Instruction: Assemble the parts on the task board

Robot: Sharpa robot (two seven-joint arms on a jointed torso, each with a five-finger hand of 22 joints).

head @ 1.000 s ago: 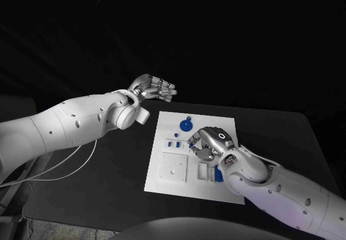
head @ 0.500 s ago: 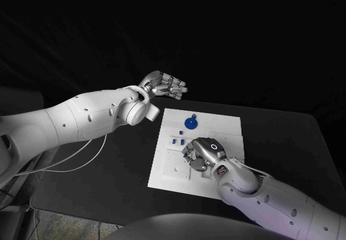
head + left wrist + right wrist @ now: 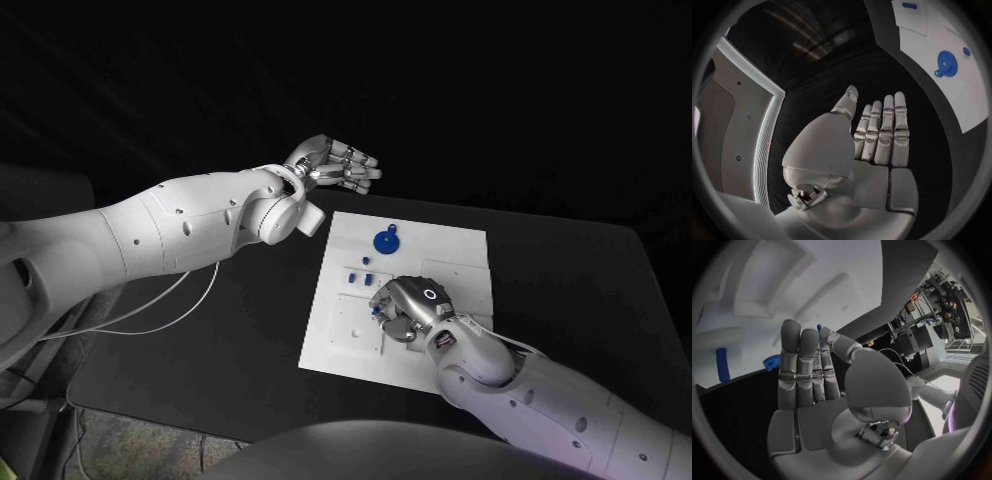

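- The task board, a white plate, lies flat in the middle of the black table, probably so both arms can reach it.
- A blue gear lies flat near the far end of the board, well apart from both hands. It looks like it is waiting its turn.
- Small blue parts sit in a row near the middle of the board, between the gear and the right hand.
- The right hand hangs low over the near part of the board, right above its cut-out spaces. This is likely where a part has to go in.
- In the right wrist view, its fingers are bent and close together, and the thumb leans toward them. A bit of blue shows at the thumb tip. Whether the hand pinches a part there cannot be told.
- The left hand is held up in the air past the far left corner of the board, likely to stay out of the way.
- In the left wrist view, its fingers are straight, side by side, and hold nothing.
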